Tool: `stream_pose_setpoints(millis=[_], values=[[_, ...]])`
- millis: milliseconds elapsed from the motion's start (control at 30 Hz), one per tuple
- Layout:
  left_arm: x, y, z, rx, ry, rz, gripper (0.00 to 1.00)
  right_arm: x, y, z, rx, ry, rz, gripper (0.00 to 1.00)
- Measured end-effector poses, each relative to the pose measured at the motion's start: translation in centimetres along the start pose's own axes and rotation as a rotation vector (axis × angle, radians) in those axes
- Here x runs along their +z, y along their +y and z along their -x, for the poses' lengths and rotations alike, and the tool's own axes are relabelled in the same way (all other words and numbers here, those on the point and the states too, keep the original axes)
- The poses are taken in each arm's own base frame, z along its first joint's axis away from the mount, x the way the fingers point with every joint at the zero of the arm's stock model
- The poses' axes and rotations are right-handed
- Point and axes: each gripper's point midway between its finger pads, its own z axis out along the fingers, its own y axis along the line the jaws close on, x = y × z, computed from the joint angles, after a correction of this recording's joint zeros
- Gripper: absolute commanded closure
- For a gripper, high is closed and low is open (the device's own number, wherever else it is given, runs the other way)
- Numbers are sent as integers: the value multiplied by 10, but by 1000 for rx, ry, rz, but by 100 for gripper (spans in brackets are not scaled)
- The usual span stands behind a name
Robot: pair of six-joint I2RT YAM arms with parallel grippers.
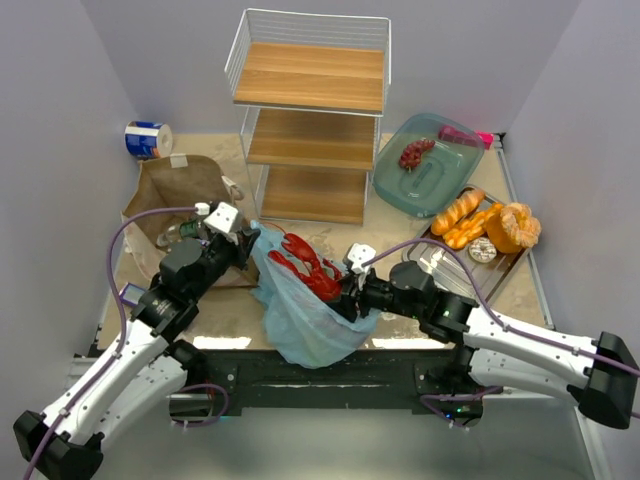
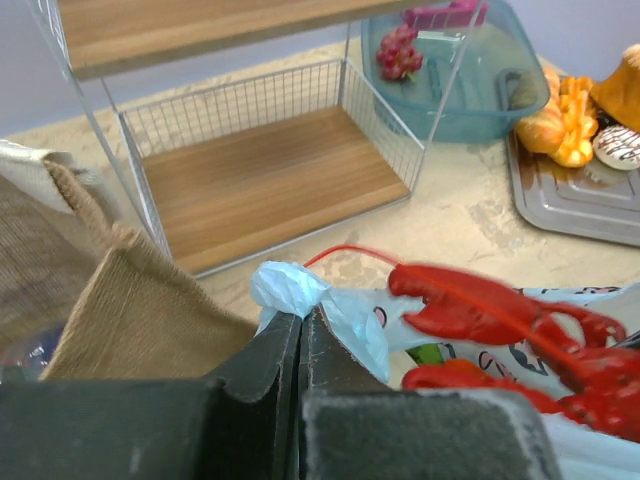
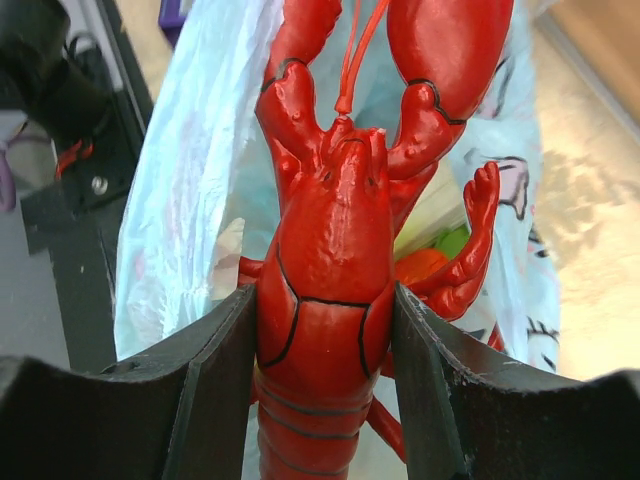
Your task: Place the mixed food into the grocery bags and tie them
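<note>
Right-wrist view shows right gripper (image 3: 322, 292) clamping red lobster (image 3: 330, 230).

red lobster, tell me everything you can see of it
The red lobster looks like glossy moulded plastic, with black seam lines, two big claws, thin antennae and small legs. The right end effector grips its body from both sides, claws pointing away, at the open mouth of the light-blue plastic bag.

Your table (image 1: 392, 228) bears a wire shelf (image 1: 312, 130), brown burlap bag (image 1: 185, 190), blue plastic bag (image 1: 300, 325), teal dish (image 1: 445, 185), grey tray (image 2: 580, 200) and, seemingly, a paper roll (image 1: 148, 139).
</note>
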Motion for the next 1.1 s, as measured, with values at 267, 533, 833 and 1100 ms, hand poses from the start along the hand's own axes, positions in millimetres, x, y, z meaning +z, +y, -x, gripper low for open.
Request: stream_pose_setpoints(millis=[267,533,833,1100], values=[[7,0,1,-41,24,12,100,-5,9,0,-10,0,4,100],[7,-7,4,-51,13,-25,100,9,27,-40,-26,143,63,100],[-7,-25,27,-21,-78,-135,100,22,20,-65,-2,267,11,100],[-28,-50,61,9,-229,-277,100,49,23,-75,122,408,-37,100]])
